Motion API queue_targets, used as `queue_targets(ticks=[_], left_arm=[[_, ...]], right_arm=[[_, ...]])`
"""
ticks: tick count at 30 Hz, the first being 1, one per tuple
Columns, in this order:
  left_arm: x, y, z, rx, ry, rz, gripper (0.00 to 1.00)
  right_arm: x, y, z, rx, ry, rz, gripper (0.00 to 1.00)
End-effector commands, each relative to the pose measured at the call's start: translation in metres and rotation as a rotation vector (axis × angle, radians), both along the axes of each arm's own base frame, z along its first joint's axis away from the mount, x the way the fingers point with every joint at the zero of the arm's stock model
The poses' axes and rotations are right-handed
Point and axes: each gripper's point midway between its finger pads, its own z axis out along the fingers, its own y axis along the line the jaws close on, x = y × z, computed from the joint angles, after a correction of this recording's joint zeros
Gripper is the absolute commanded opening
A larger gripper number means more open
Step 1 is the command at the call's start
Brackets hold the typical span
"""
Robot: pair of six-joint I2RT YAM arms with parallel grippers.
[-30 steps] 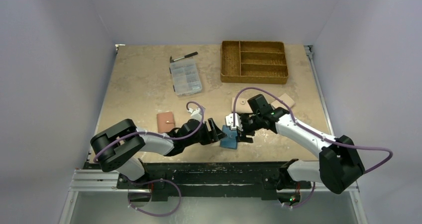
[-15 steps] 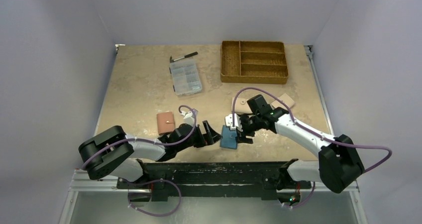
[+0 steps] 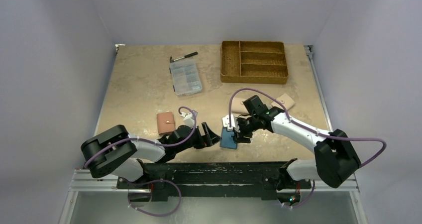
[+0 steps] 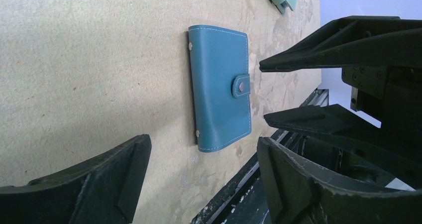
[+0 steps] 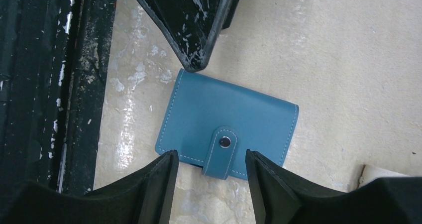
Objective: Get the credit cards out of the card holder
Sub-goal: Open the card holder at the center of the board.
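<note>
Card holder (image 3: pixel 229 138) shut, flat near tan surface's (image 3: pixel 139 94) front edge, long axis front to back, snap tab (image 5: pixel 225 142) toward right hand (image 5: pixel 210 155) (spread, empty); left hand (image 3: pixel 213 134) released; pale walls (image 3: pixel 199 15) around.

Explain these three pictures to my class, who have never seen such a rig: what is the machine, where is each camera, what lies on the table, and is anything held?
The machine is a left arm and a right arm, bolted at the near edge of the table, each ending in a two-finger gripper. The wide picture looks down from above and behind them. The other two come from cameras on the wrists. On the table lie a closed blue wallet with its snap fastened, a pink wallet, a clear box, a hammer and a tray. The left gripper and right gripper sit close to the blue wallet, both open. Nothing is held, and no cards show.
</note>
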Motion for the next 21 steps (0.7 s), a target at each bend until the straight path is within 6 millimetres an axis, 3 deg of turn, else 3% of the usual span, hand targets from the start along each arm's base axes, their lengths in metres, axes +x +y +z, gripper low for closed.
queue_targets(ticks=[1,9,16,21], left_arm=[[-0.003,-0.008,-0.001,-0.028,-0.001,-0.030,0.82],[-0.003,-0.011,-0.021,0.009,0.055,-0.022,0.68],[-0.002,-0.009,-0.032,0.044,0.086,-0.009,0.60],[-0.002,-0.008,-0.036,0.054,0.091,-0.003,0.58]], right_arm=[[0.009,0.014,0.011,0.019,-0.027,0.004,0.59],[0.011,0.019,0.003,-0.007,-0.032,-0.018,0.52],[0.028,0.017,-0.005,-0.054,-0.082,-0.066,0.52],[0.028,0.016,-0.008,-0.062,-0.050,-0.113,0.53]])
